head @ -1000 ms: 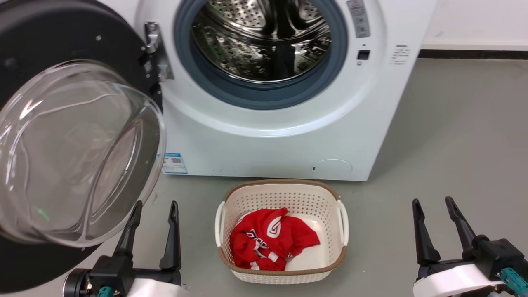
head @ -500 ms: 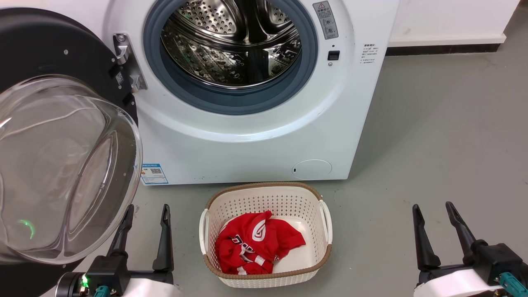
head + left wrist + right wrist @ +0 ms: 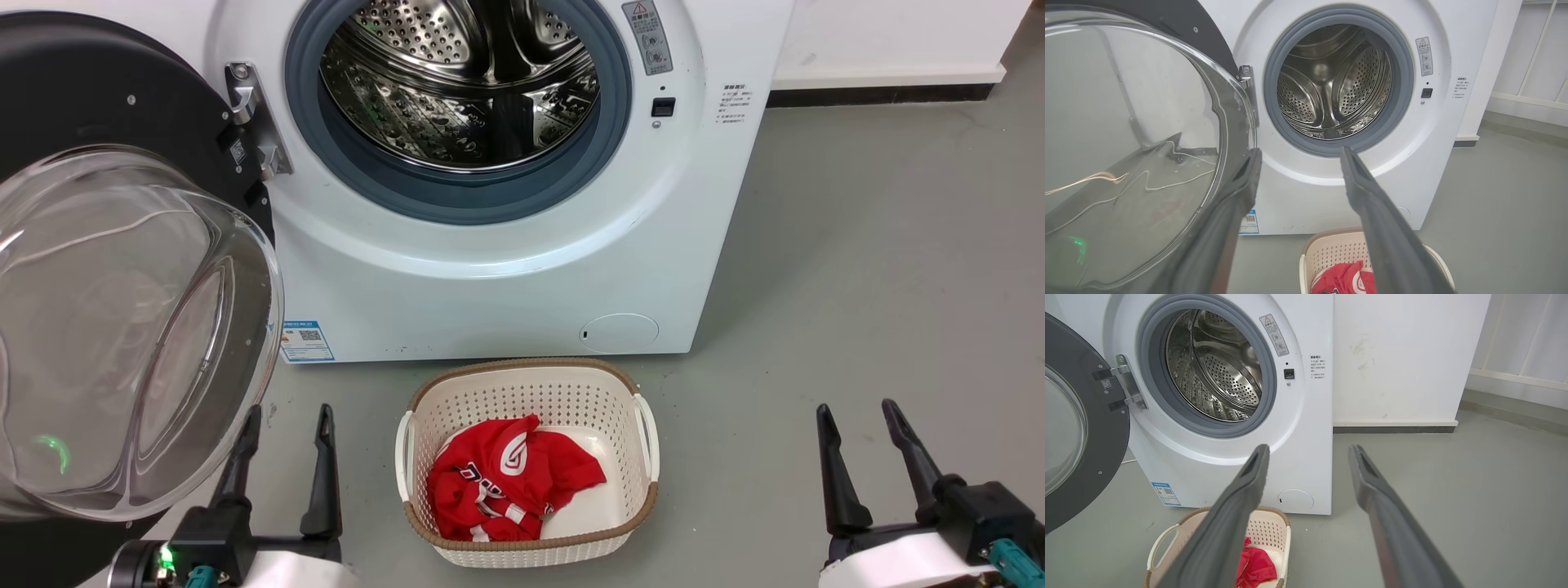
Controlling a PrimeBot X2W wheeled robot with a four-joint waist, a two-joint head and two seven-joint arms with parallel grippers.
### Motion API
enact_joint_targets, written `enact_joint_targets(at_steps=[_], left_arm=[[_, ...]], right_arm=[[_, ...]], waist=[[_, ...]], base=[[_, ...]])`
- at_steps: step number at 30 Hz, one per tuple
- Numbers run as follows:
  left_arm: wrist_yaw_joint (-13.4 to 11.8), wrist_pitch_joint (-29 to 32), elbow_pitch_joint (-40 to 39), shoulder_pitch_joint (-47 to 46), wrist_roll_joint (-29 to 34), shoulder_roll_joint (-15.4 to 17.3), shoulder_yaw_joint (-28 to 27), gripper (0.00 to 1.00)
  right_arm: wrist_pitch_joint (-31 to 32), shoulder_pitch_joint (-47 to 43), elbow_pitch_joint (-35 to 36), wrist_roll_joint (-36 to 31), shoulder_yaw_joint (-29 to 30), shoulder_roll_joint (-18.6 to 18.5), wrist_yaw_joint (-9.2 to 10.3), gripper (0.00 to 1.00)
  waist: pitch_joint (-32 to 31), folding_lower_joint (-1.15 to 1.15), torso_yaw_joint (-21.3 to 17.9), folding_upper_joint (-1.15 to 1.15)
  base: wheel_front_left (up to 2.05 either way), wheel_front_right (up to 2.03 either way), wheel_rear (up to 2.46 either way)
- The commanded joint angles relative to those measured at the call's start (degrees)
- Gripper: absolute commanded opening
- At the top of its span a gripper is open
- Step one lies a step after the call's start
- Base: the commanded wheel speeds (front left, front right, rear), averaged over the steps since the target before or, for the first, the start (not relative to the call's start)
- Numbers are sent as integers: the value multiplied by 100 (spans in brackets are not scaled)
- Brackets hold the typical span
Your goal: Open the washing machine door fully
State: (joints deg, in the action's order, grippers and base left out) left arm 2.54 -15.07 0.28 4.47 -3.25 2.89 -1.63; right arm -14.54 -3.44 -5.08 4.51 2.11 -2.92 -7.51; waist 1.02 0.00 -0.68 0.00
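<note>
1. The washing machine door hangs on its hinge at the left of the washing machine. It is swung well out from the front, with the glass bowl facing the robot. The steel drum stands fully exposed.
2. The left gripper is low in front of the machine's left corner, fingers apart and empty. One finger lies just beside the bowl's lower edge; I cannot tell whether they touch.
3. The right gripper is well off to the machine's right, fingers apart and holding nothing.
4. The laundry basket sits on the floor in front of the machine with a red garment in it.
5. Judgement: the door looks near its full swing. Whether it has reached the hinge stop cannot be read from here.
6. If any travel remains, the left gripper should finish it. Press on the black ring at the side far from the hinge, not on the slick bulging glass.
7. Push along the door's arc, away from the machine's opening, and do it slowly. Ease off as soon as the hinge resists.
8. Risk: a finger slipping off the glass, or the door rebounding from the stop.
</note>
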Motion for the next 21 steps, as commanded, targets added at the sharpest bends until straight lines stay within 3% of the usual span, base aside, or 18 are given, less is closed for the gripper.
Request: enact_joint_targets(at_steps=[1, 4, 21], left_arm=[[29, -14, -6, -28, 29, -1, 10, 0], [30, 24, 130, 5, -56, -7, -15, 0], [135, 505, 404, -248, -2049, -5, -123, 0]], right_arm=[[-5, 34, 9, 19, -8, 9, 4, 0], [4, -40, -101, 55, -15, 1, 0, 0], [392, 199, -268, 2121, -18, -86, 1, 0]], waist=[[1, 0, 0, 0], [0, 0, 0, 0], [-11, 0, 10, 0]], base=[[0, 0, 0], [0, 0, 0], [0, 0, 0]])
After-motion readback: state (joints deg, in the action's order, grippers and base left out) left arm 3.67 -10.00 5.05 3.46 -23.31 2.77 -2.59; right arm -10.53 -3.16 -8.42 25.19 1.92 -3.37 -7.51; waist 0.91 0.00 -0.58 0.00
